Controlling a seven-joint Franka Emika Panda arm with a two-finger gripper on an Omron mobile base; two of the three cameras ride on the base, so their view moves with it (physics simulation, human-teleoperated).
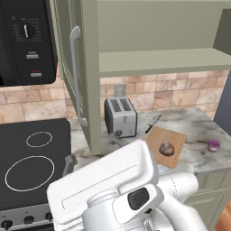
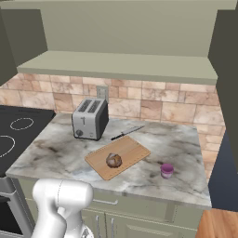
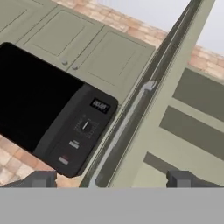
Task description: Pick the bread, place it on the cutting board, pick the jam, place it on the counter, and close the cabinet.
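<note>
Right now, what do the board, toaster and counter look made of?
Board: wood, light brown, matte, faint grain. Toaster: likely brushed metal, silver-grey with dark slots. Counter: marbled stone look, grey-beige with dark veins, dull sheen; rendered, so laminate is possible.

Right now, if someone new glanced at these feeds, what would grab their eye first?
Probably the cabinet door swung wide open beside the black microwave, its shelf bare. Next, the bread sitting on the cutting board in front of the toaster, with the purple jam alone on the counter nearby.
</note>
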